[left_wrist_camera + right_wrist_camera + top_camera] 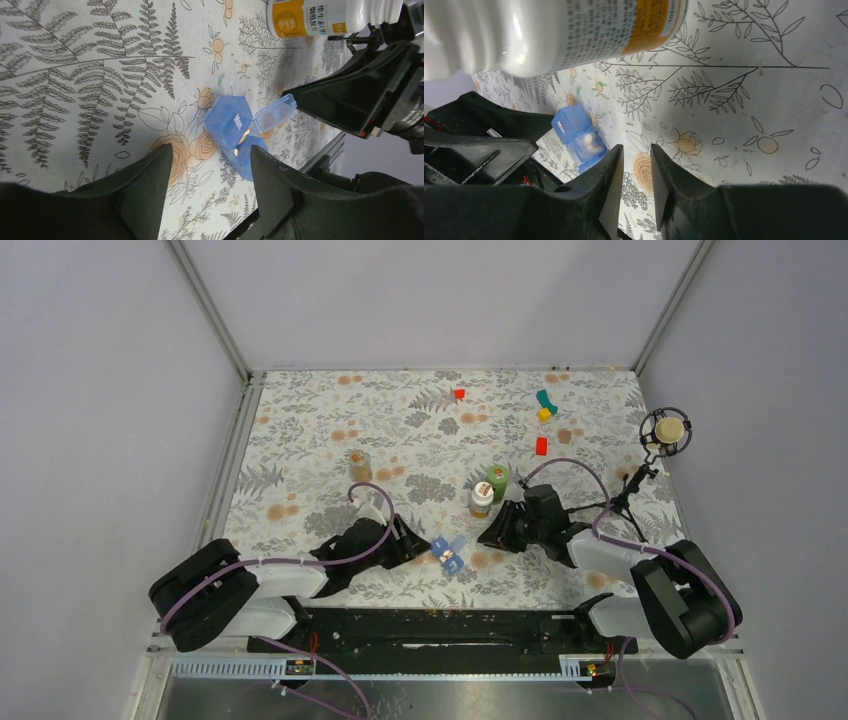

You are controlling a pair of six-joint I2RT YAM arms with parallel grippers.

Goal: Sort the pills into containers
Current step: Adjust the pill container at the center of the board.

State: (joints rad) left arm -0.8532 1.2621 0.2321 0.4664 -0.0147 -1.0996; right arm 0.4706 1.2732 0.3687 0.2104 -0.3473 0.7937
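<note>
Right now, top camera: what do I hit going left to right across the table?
small brown jar → left pincer → blue pill box → green bottle → microphone. The white bottle, right pincer and small blocks are left out because they overlap.

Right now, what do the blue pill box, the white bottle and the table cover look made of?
Pill box: translucent blue plastic, smooth; the floral print shows through its open lid.
White bottle: glossy plastic, going by the bright highlights on its ribbed end; the printed label could be paper or film.
Table cover: flat printed sheet, matte; cloth or vinyl, cannot tell.
</note>
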